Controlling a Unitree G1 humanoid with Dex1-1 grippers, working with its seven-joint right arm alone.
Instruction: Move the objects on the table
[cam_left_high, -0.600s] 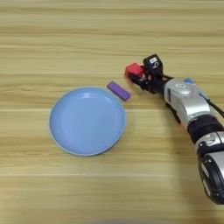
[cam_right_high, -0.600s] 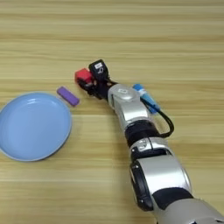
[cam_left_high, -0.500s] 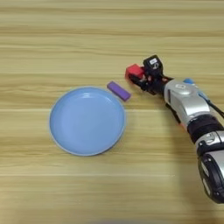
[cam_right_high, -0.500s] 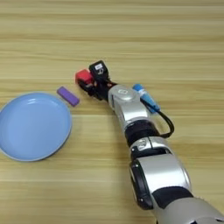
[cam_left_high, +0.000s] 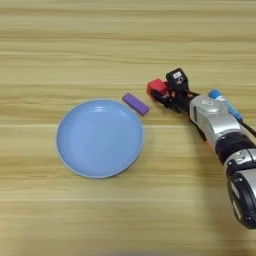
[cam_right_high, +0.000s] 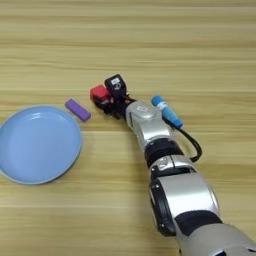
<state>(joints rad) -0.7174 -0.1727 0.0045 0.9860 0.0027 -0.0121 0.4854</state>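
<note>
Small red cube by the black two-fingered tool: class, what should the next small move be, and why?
Probably open and let go. The black two-fingered tool sits right at the small red cube, which rests on the light wooden table. Whether it is gripped cannot be told. The round light-blue plate lies bare, nearer than the flat purple block.

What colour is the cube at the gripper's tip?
Red. The cube shows best in the left eye view, against the gripper.

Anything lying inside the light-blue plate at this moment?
Nothing shows inside the plate; its whole bowl is uncovered. The purple block lies on the table just off its far-right rim, and the red cube sits at the gripper.
</note>
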